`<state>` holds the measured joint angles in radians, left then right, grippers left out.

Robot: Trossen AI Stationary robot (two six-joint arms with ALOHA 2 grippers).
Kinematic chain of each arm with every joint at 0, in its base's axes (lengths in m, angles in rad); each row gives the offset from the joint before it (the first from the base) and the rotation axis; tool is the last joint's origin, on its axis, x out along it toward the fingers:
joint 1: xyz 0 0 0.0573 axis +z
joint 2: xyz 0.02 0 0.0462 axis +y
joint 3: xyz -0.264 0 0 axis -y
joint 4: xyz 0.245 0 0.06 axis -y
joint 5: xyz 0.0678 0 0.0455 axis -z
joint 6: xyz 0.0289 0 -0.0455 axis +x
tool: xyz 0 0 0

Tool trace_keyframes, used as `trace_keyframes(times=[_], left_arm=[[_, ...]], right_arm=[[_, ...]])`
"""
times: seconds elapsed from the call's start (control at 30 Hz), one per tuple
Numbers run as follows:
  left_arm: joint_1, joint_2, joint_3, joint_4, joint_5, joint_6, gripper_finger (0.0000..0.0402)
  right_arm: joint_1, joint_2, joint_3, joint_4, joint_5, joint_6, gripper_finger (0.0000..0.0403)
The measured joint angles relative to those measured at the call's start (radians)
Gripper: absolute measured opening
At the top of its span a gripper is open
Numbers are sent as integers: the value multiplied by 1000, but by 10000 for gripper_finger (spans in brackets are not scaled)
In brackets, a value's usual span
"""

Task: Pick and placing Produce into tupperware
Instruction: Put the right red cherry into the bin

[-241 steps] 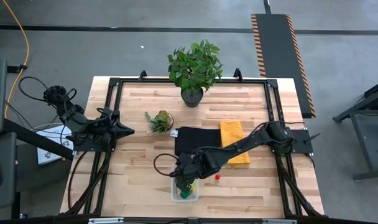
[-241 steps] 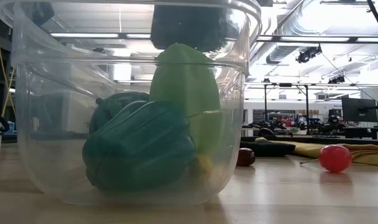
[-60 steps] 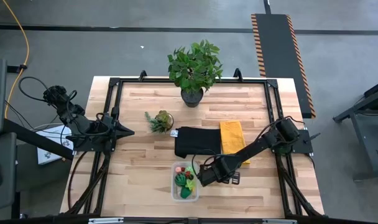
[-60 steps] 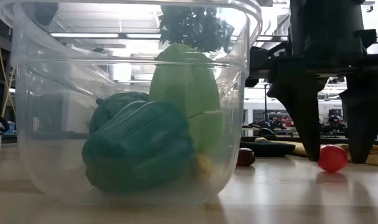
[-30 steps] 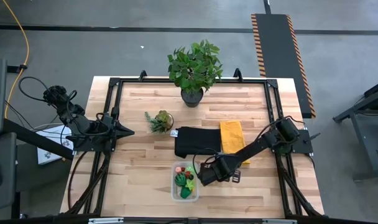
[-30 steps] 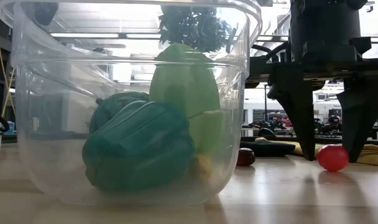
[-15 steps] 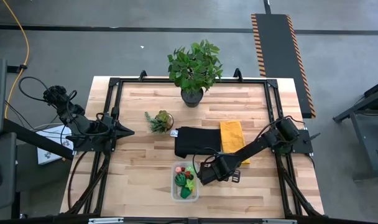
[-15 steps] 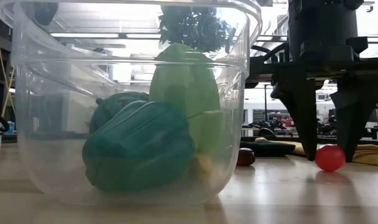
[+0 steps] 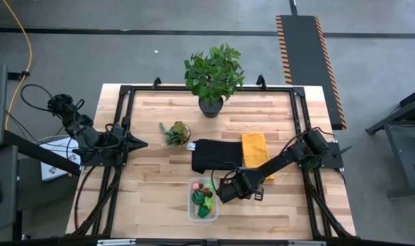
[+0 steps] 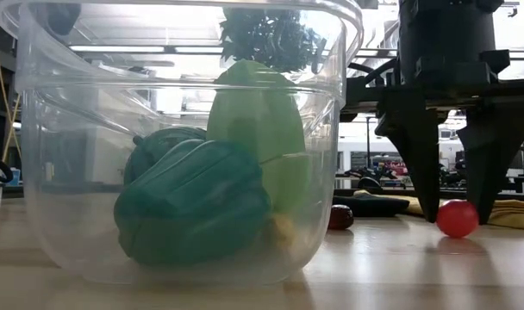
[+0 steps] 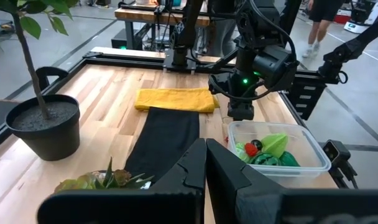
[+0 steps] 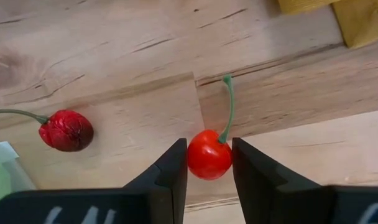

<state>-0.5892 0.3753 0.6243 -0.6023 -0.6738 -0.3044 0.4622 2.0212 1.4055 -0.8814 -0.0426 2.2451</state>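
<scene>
A black cloth lies near the middle of the wooden surface. A folded yellow cloth lies just beside it, touching its right edge. A small succulent in a pot stands near the black cloth's left end. A large leafy plant in a dark pot stands behind the black cloth, near the far edge of the surface.
</scene>
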Motion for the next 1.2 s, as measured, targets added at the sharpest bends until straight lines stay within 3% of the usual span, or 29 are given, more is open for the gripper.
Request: trace_keyframes(times=[0.33, 0.6, 0.93, 1.2], left_arm=[[0, 0, 0, 1, -18, 10, 1], [0, 0, 0, 3, -19, 10, 1], [0, 0, 0, 11, -19, 12, 1], [0, 0, 0, 10, -19, 12, 1]], right_arm=[[0, 0, 65, -38, 0, -26, 92], [-2, 0, 208, -200, 19, -67, 92], [-4, 0, 469, -464, 166, -122, 92], [-4, 0, 638, -554, 279, -249, 92]])
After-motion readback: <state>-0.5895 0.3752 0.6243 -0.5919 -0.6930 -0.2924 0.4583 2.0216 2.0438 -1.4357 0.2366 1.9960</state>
